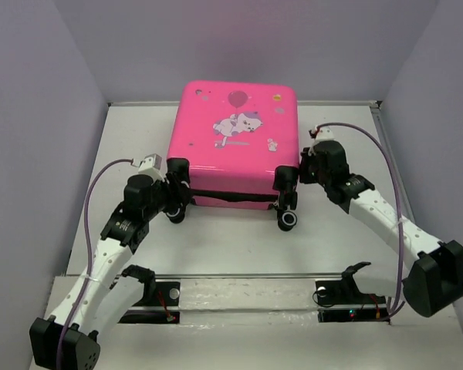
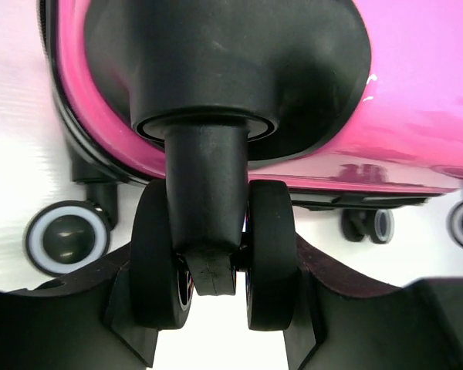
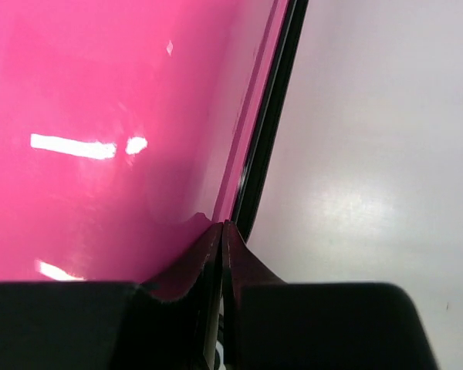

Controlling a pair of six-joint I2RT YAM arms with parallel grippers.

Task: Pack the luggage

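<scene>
The luggage point(image 1: 235, 142), a bright pink hard-shell suitcase with a cartoon animal and balloon print, lies flat and closed in the middle of the table. My left gripper point(image 1: 177, 199) is at its near-left corner. In the left wrist view the left gripper point(image 2: 214, 312) is shut on a black twin caster wheel point(image 2: 270, 254), one finger against each outer side. My right gripper point(image 1: 302, 171) is at the suitcase's right side. In the right wrist view it point(image 3: 224, 230) is shut, its tips against the pink shell point(image 3: 100, 116) beside the black zipper seam point(image 3: 266, 131).
Another caster wheel point(image 1: 288, 220) sticks out at the near-right corner; more wheels show in the left wrist view point(image 2: 65, 239). A metal rail with black brackets point(image 1: 139, 276) runs along the table's near edge. Grey walls close in the left, back and right.
</scene>
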